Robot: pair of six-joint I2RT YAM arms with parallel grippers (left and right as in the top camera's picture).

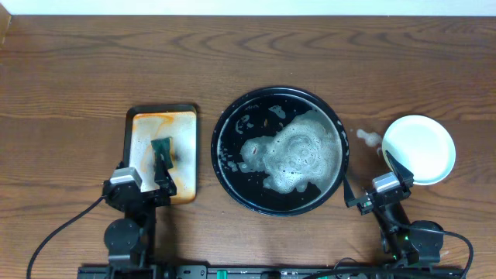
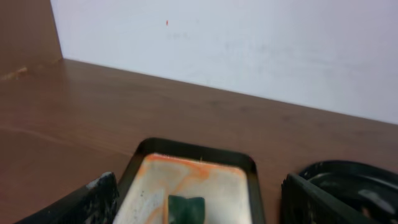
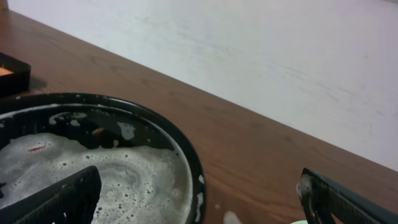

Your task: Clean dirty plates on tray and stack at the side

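The tray (image 1: 256,108) is a round black pan at the table's middle, holding a patch of white foam (image 1: 298,155); no plate shows in it. To its right sits a pale plate (image 1: 418,149) with a mint rim; whether others lie beneath it is unclear. My right gripper (image 1: 367,169) hangs open and holds nothing, between the tray's right rim (image 3: 186,155) and the plate. High over the near end of a rectangular pan, my left gripper (image 1: 143,174) is open and holds nothing.
The rectangular orange-stained metal pan (image 1: 163,128) lies left of the tray with a green sponge (image 1: 161,149) in it, also seen as the sponge (image 2: 185,208) between my left fingers. A blob of foam (image 1: 368,138) sits on the wood beside the plate.
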